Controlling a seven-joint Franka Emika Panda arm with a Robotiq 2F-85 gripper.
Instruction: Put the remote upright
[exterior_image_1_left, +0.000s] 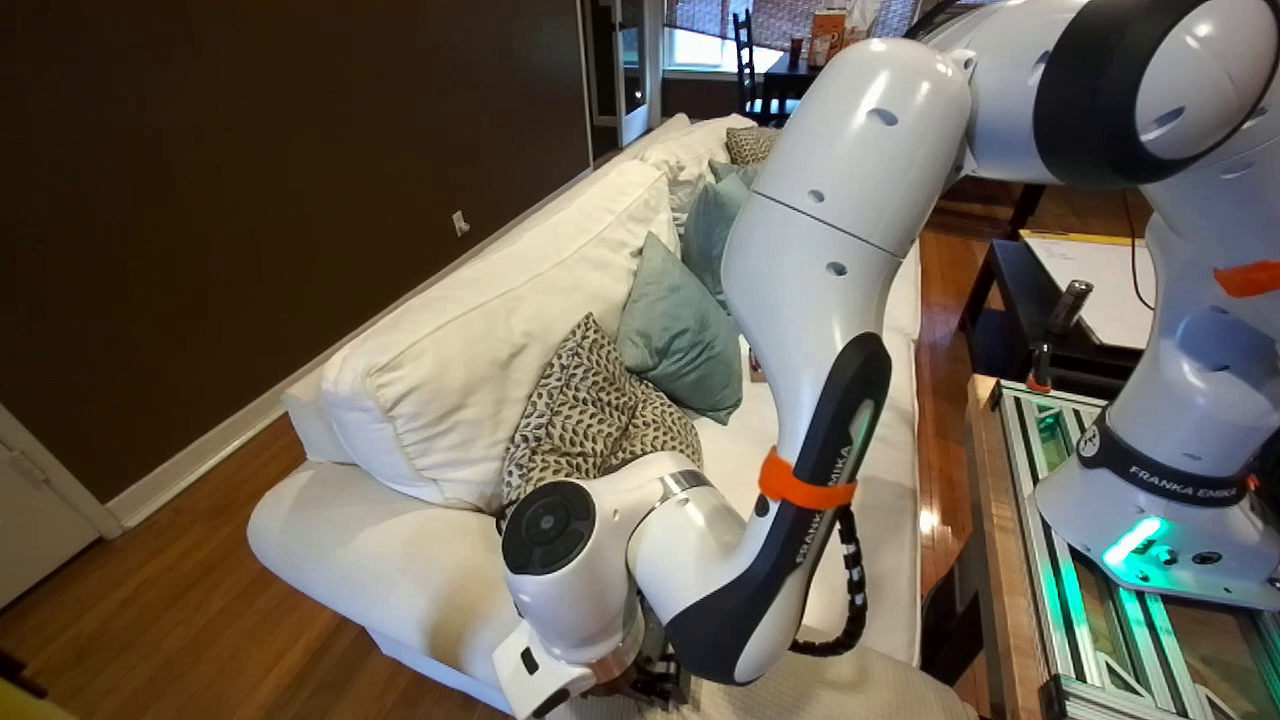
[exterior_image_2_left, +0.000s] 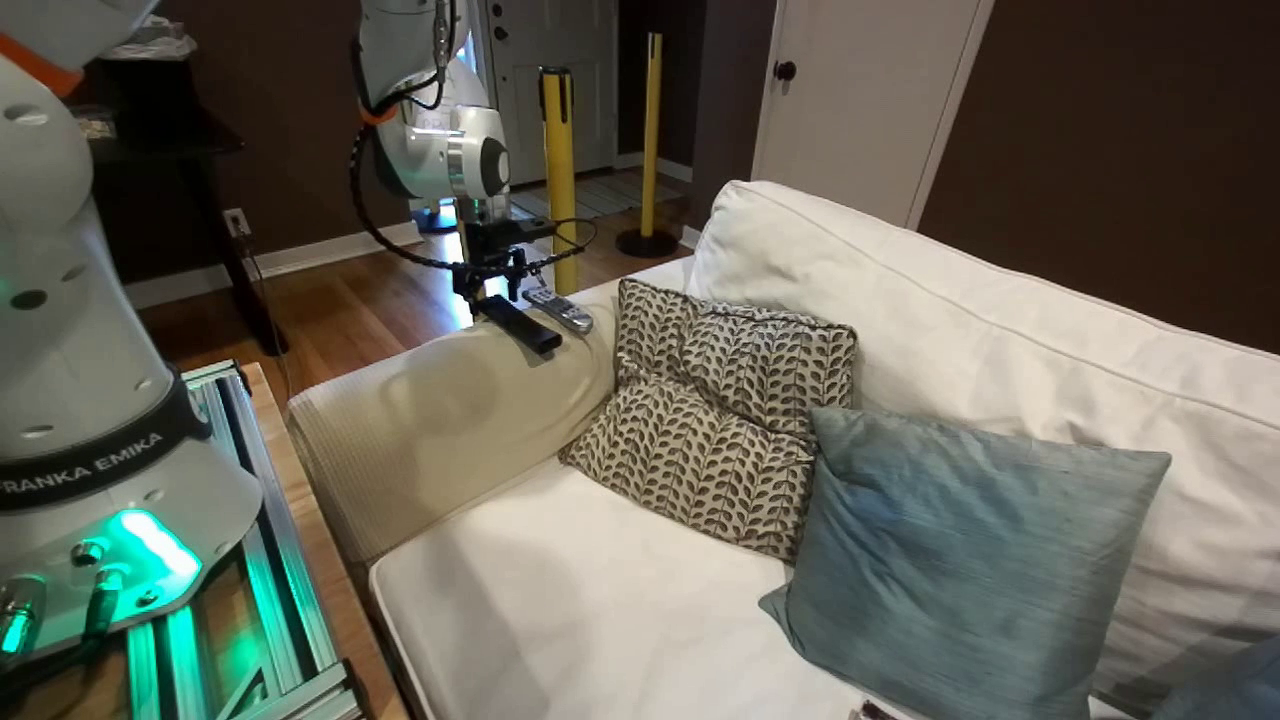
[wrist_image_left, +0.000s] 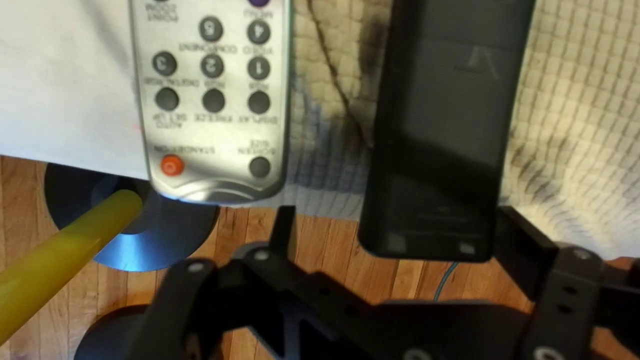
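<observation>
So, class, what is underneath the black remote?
The black remote lies on the cream sofa arm. In the wrist view, one end shows past the arm's edge, against wooden floor. The patch directly beneath the remote is covered, so it cannot be seen.

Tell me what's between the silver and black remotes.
In the wrist view, a strip of pale, textured fabric separates the silver remote from the black remote, crossed by a thin dark line I can't identify.

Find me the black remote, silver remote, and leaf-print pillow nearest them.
Black remote (wrist_image_left: 445, 131), wrist view: middle of upward face.
Silver remote (wrist_image_left: 212, 84), wrist view: button face.
Leaf-print pillow (exterior_image_2_left: 705, 435), in an exterior view: front.
</observation>
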